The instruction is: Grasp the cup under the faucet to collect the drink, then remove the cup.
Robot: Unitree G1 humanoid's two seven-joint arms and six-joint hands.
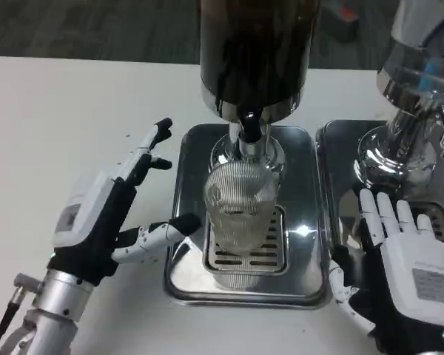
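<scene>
A robot test bench or lab, probably staged as a drinks counter. A plain white table [66, 133] holds a dark beverage dispenser [255, 52] on a steel drip tray [248, 285] at twelve o'clock, a second chrome dispenser [411, 111] at two o'clock. Grey carpet-like floor [89, 29] lies beyond.

Faucet [249, 133] close above cup [240, 207]

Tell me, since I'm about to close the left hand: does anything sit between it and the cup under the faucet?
Nothing visible does. The left hand is open beside the ribbed clear cup, which stands on the drip tray below the faucet. Only the tray's raised rim lies between them.
</scene>
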